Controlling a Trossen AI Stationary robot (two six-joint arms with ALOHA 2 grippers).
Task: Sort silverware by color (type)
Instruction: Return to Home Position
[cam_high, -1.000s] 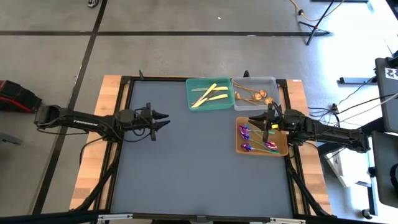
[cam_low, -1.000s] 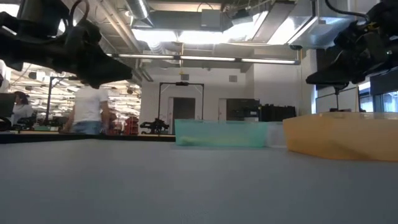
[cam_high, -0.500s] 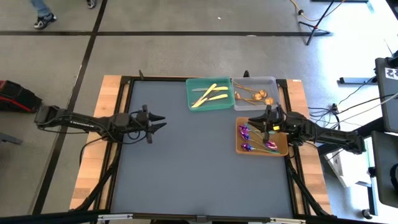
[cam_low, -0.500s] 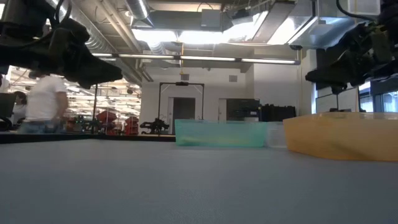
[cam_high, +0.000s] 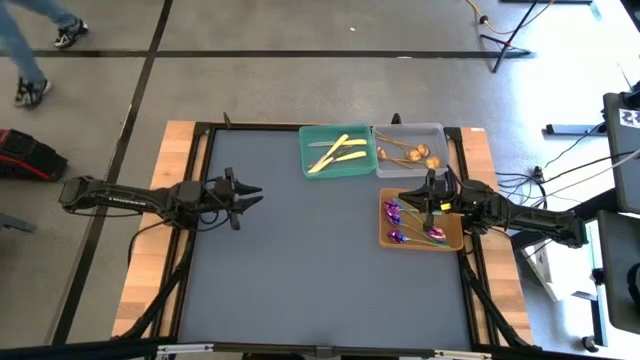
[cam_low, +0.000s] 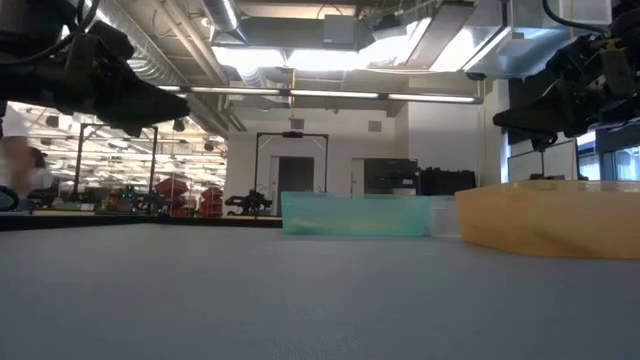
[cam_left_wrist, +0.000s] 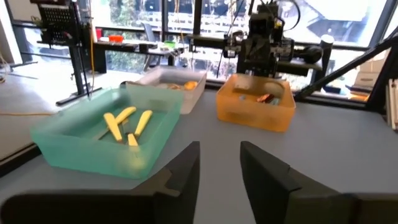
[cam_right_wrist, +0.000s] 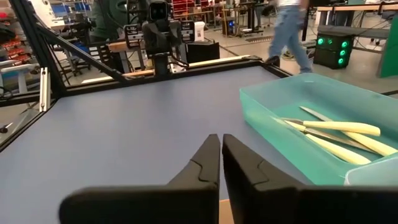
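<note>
Landmark: the green tray (cam_high: 310, 134) at the far edge of the mat (cam_high: 300, 270); I place everything off it.
Knives: the pale gold knives (cam_high: 336, 152) lie together inside the green tray.
Copper spoons: the copper spoons (cam_high: 408, 154) sit in the grey tray (cam_high: 430, 133), which touches the green tray on my right-arm side.
Iridescent spoons: the purple-blue iridescent spoons (cam_high: 412, 224) are in the orange tray (cam_high: 420, 247), diagonally off the green tray's right-hand corner, toward the table's near edge.
Strays: I see nothing loose on the mat, and no piece in either hand.
Progress: by my reckoning the sort is done, one colour to a tray, and only parking my arms is left.
Left gripper: my left gripper (cam_high: 259, 193) hangs over bare mat, well apart from the green tray to the right and beyond it, fingers parted and empty.
Right gripper: my right gripper (cam_high: 403, 196) hovers at the orange tray's edge on the side nearer the green tray, fingers pressed together on nothing.
Change, left arm: it is drawing back. A second ago its tip was nearer the green tray, and now it is farther off.
Change, right arm: hardly any; it is in much the same spot.
Change, trays: nothing has stirred in any of them.
Change, room: a person (cam_high: 22, 45) crossing the floor beyond the table has walked on leftward, away from the green tray.
</note>
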